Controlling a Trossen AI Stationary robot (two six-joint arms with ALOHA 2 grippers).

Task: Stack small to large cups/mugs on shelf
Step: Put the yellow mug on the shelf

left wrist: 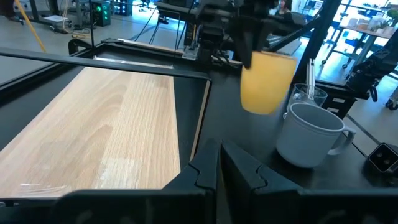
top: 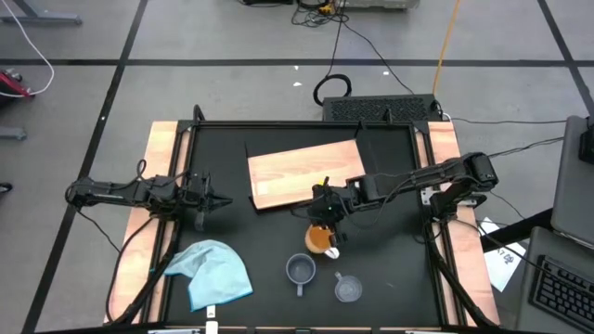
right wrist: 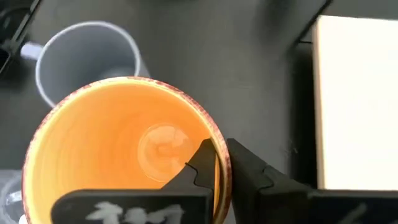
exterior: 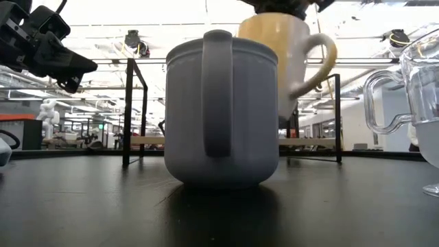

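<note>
Right gripper clamped on orange mug rim, one finger inside, one outside. Mug lifted clear of tabletop, hanging upper centre of low view, white handle toward frame right. High view: mug at centre frame, just below wooden board lower edge. Grey-blue mug lower centre, clear cup just right of it, both standing on black tabletop. Left gripper fingers pressed together, holding nothing, left-centre of frame, well apart from mugs. Light blue cloth lower left.

Robotics lab: floor cables, metal racks, workbenches behind
</note>
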